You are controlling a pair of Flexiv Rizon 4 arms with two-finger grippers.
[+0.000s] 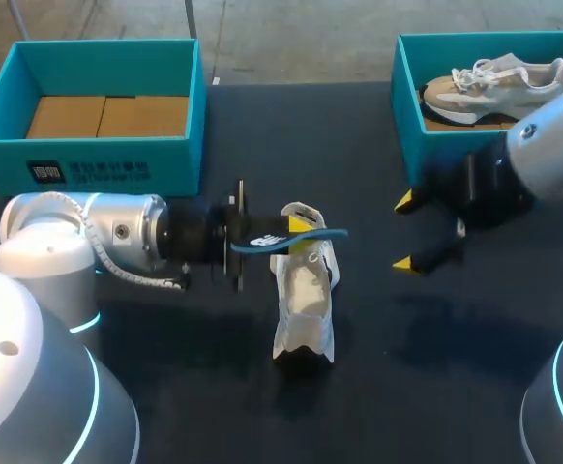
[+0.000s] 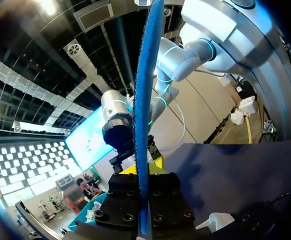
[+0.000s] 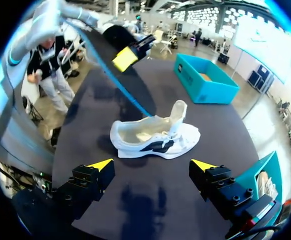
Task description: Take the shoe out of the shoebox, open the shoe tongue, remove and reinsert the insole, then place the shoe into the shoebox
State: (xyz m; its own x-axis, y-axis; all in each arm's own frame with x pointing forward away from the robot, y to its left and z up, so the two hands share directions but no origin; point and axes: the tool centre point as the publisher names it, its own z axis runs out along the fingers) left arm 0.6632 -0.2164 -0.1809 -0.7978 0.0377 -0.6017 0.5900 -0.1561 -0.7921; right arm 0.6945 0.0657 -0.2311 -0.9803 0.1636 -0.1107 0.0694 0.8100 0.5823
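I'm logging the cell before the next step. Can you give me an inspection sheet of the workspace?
Surface: dark table.
Job's things: white shoe stands on the table, tongue raised; blue insole is out of it, held above its opening; left shoebox holds no shoe; right shoebox holds a second shoe.
Clutter: nothing seen.
Claws: left claw shut on the insole; right claw open, holding nothing, beside the right shoebox.
Cables: ribbed white hose along the left arm's wrist, apart from the shoe.
Surroundings: nothing seen reaching over the table.
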